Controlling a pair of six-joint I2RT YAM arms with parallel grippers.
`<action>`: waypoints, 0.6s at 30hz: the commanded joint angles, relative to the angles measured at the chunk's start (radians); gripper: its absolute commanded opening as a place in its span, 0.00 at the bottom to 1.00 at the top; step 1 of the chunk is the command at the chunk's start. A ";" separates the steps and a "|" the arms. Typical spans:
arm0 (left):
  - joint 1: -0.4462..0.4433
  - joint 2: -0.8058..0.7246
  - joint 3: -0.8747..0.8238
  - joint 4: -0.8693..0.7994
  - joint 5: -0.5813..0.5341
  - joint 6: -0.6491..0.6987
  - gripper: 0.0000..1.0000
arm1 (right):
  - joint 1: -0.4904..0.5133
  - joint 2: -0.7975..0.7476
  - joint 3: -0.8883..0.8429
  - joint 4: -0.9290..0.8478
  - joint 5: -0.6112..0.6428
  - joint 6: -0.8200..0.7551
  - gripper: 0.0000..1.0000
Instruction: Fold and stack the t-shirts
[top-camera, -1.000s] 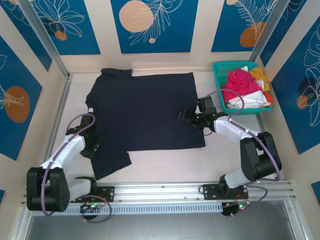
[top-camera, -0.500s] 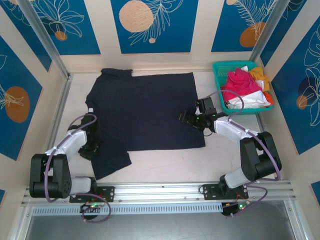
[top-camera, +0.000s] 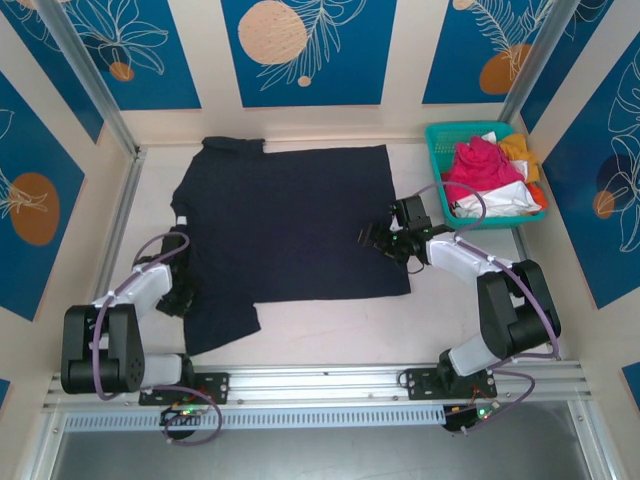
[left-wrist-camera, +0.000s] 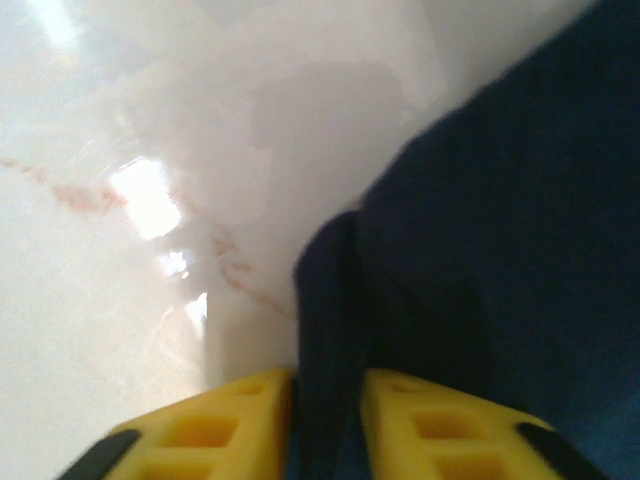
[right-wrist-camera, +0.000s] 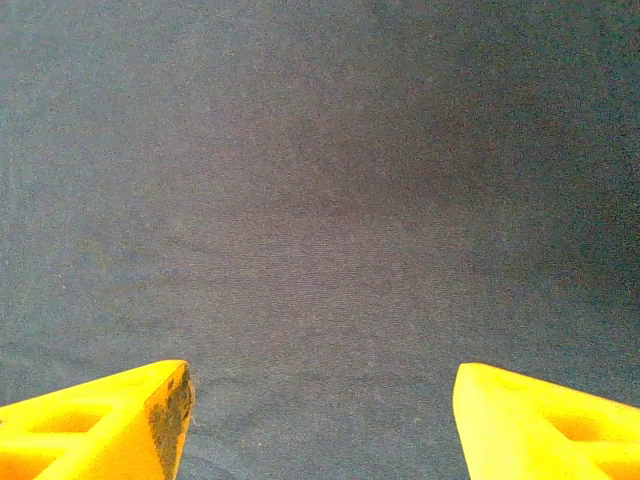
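Note:
A large dark navy t-shirt (top-camera: 285, 220) lies spread flat across the table. At its lower-left sleeve, my left gripper (top-camera: 178, 298) is shut on a raised fold of the navy t-shirt (left-wrist-camera: 335, 330), pinched between the yellow fingers (left-wrist-camera: 210, 425). Over the shirt's right side, my right gripper (top-camera: 372, 236) stands open, and its yellow fingertips (right-wrist-camera: 120, 415) are wide apart above flat navy cloth (right-wrist-camera: 320, 200). Pink (top-camera: 480, 165), white (top-camera: 500, 197) and orange-yellow (top-camera: 520, 150) t-shirts are piled in the basket.
A teal mesh basket (top-camera: 437, 135) stands at the back right corner, beside the right arm. Bare pale table (top-camera: 330, 320) runs along the front between the shirt's hem and the metal rail (top-camera: 320, 385). Walls enclose the table on three sides.
The left gripper has drawn slightly toward the near edge at the sleeve, and the cloth there has bunched a little. The right gripper has hardly moved.

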 joint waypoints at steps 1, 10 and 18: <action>0.027 0.055 -0.060 0.039 0.059 0.008 0.12 | 0.005 -0.038 -0.002 -0.047 0.029 0.013 0.70; 0.033 -0.030 -0.079 -0.004 0.066 0.029 0.00 | 0.001 -0.252 -0.116 -0.271 0.177 0.208 0.66; 0.033 -0.116 -0.085 -0.048 0.054 0.044 0.00 | -0.018 -0.350 -0.201 -0.434 0.173 0.355 0.55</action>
